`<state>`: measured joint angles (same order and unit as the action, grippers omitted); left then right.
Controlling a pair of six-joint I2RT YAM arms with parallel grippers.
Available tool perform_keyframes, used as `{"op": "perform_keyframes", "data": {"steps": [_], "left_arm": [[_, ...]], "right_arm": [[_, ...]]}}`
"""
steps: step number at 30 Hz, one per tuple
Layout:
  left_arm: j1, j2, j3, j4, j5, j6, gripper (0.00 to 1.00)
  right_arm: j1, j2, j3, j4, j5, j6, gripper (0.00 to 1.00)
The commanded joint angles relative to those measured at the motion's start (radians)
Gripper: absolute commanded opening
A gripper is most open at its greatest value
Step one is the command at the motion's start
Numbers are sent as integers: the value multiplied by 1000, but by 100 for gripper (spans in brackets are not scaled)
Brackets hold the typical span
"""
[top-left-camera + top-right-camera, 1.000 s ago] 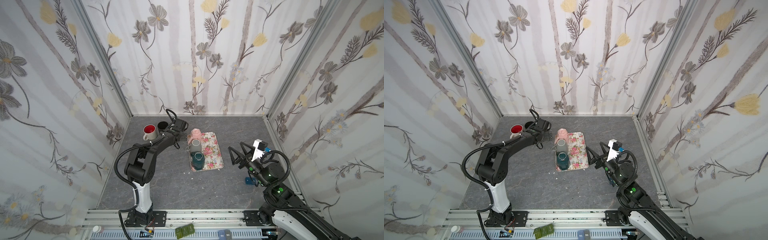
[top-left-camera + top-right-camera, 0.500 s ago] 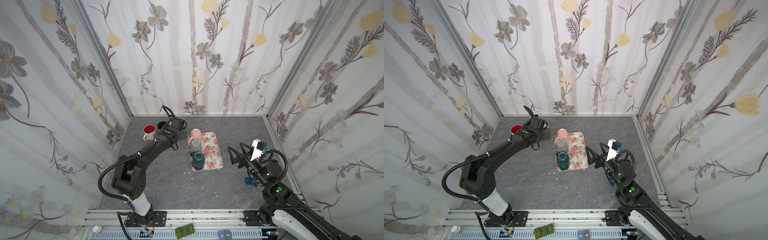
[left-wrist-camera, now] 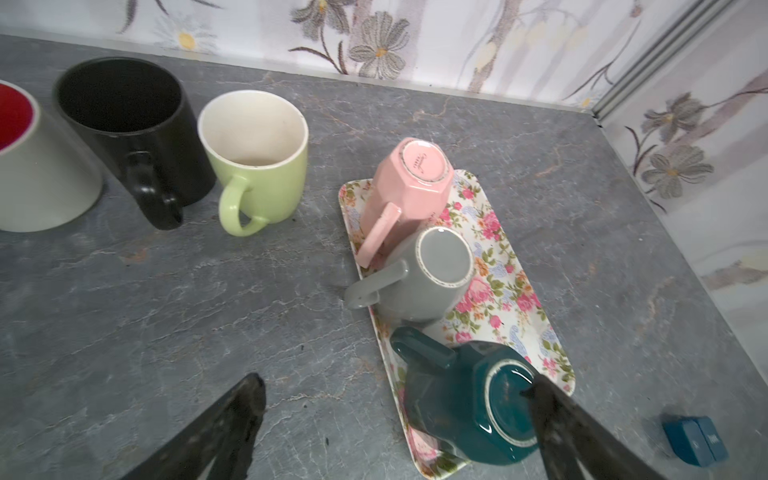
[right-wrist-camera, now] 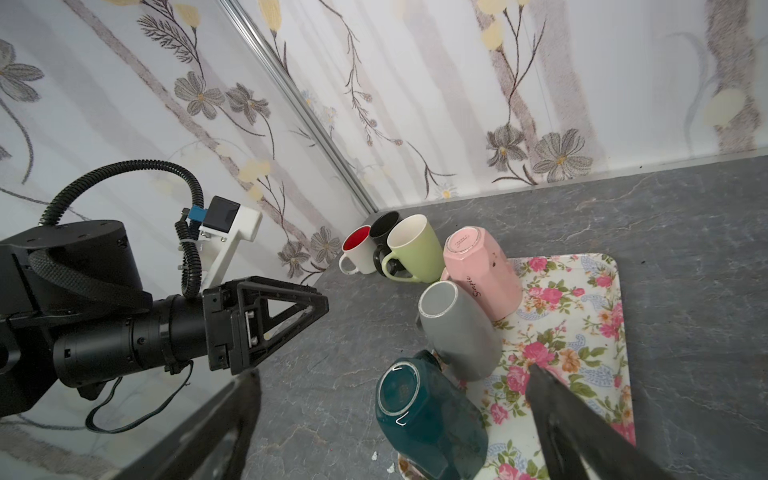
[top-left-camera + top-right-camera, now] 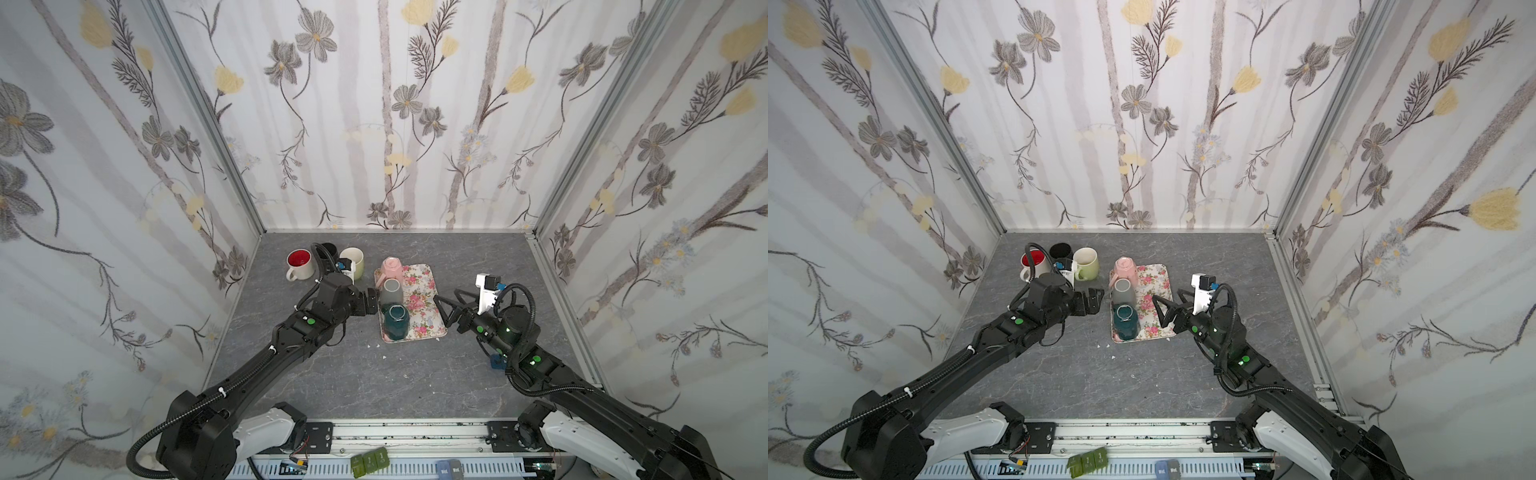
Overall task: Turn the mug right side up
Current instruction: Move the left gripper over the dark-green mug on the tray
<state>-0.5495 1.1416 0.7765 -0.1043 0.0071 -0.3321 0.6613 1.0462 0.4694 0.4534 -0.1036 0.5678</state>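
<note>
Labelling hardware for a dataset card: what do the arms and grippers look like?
The left arm and right arm are black, with white base links, green dot markings and corrugated black cable hoses. The left gripper and right gripper have black triangular open-frame fingers plus white camera mounts.

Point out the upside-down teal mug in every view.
Top view: teal mug at the flowered tray's near end.
Top view: teal mug, same spot.
Left wrist: teal mug nearest the camera, grey mug behind.
Right wrist: teal mug nearest the camera.
Shared landmark: the flowered tray.
</note>
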Motion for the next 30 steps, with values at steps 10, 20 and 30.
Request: {"op": "perform_keyframes", "data": {"steps": [10, 20, 30], "left_arm": [[-68, 27, -75, 176, 162, 71, 100], [-108, 69, -70, 156, 168, 111, 100], [-155, 104, -94, 110, 70, 114, 100]], "right_arm": [[8, -93, 3, -131, 63, -35, 100], [8, -209, -69, -217, 119, -19, 100], [7, -249, -70, -238, 140, -31, 100]]}}
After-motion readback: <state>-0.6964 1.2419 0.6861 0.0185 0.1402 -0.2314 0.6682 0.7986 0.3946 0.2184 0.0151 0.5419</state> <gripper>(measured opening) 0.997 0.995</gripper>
